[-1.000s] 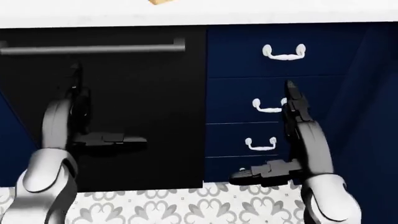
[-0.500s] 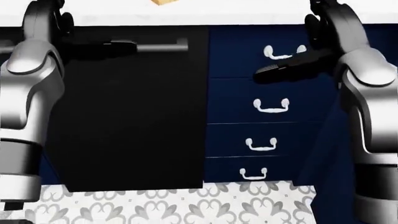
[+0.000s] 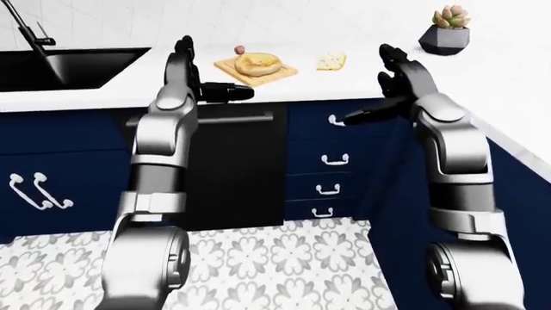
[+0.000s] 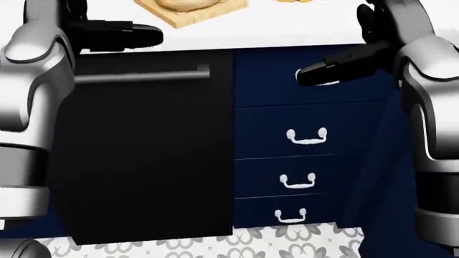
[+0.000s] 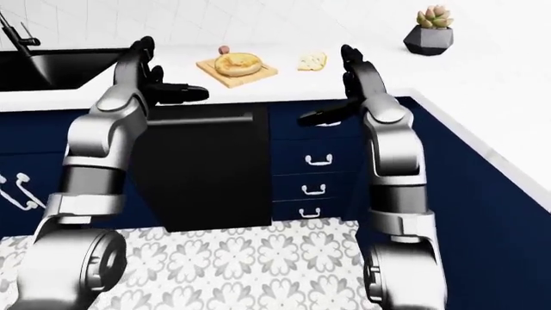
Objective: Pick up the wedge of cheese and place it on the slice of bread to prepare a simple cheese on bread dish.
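Note:
The pale yellow cheese wedge [image 3: 331, 61] lies on the white counter [image 3: 362, 84], right of a wooden cutting board [image 3: 277, 72] that bears the round slice of bread [image 3: 258, 62]. Both arms are raised at the counter's near edge. My left hand [image 3: 225, 92] is open and empty, its fingers pointing right just below the board's left corner. My right hand [image 3: 366, 115] is open and empty, its fingers pointing left over the top drawer, below and right of the cheese. In the head view the board's lower part with the bread and a bit of the cheese show at the top.
A black sink [image 3: 60, 68] with a faucet [image 3: 24, 29] is at the left. A small pink thing [image 3: 239, 50] lies above the board. A potted succulent [image 3: 446, 39] stands at the right. A black dishwasher [image 3: 232, 168] and blue drawers [image 3: 331, 174] lie below the counter.
Both arms rose from hanging low by the cabinets to counter height. The head view tilted up a little, so the board now shows at its top.

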